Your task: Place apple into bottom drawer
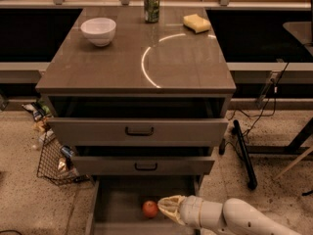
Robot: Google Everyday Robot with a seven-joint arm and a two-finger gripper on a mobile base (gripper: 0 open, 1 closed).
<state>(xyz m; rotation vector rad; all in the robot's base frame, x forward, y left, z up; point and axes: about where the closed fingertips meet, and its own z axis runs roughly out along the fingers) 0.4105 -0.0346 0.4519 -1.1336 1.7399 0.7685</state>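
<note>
The small red-orange apple [150, 209] lies on the floor of the bottom drawer [117, 199], which is pulled out at the foot of the cabinet. My gripper [166, 208] reaches in from the lower right on a white arm. Its pale fingertips sit just right of the apple, close to it or touching it.
Two upper drawers with dark handles [139, 130] stand partly open above. On the cabinet top [137, 58] are a white bowl [99, 30], a green can [151, 5] and a yellow sponge [197, 23]. A wire basket [54, 160] stands left, a black cable and bar [243, 153] right.
</note>
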